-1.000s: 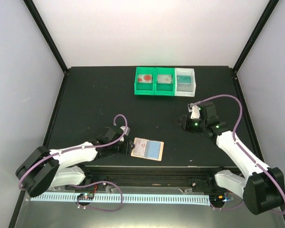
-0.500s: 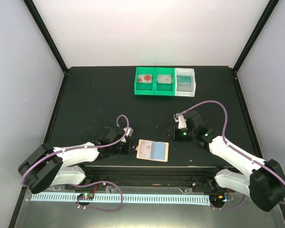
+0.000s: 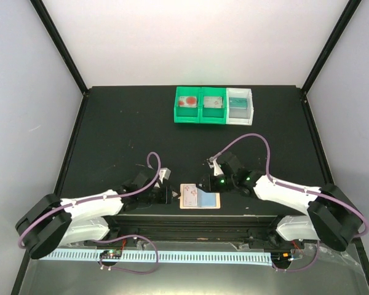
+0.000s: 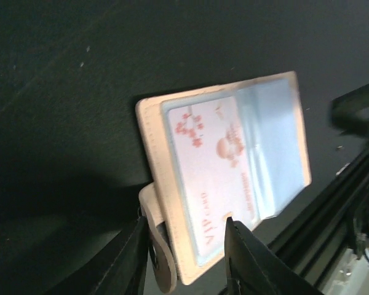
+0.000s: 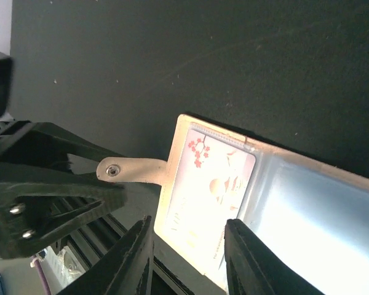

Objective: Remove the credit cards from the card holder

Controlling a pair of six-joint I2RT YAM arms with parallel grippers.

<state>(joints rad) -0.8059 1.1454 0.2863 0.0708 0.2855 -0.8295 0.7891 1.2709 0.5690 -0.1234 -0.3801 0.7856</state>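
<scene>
The card holder [image 3: 199, 198] lies open near the table's front edge, tan with a blue-grey right panel. A pale card with red blossom print [image 4: 209, 160] sits in its left pocket; it also shows in the right wrist view [image 5: 212, 190]. I cannot tell whether the light blue panel [image 4: 273, 135] holds a card. My left gripper [image 3: 174, 195] is open at the holder's tab end [image 4: 187, 246], one finger beside the tab [image 4: 157, 246], the other over the card's corner. My right gripper [image 3: 207, 184] is open just above the holder's left half [image 5: 187, 246], apart from it.
Two green bins [image 3: 200, 106] and a white bin [image 3: 240, 106] stand in a row at the back, with flat things inside. The black front rail [image 3: 197, 218] runs just in front of the holder. The left gripper's fingers [image 5: 61, 196] show close to my right gripper.
My right gripper has swung left and forward from mid-table to just over the holder. My left gripper has shifted slightly right, and the holder has slid a little right with it.
</scene>
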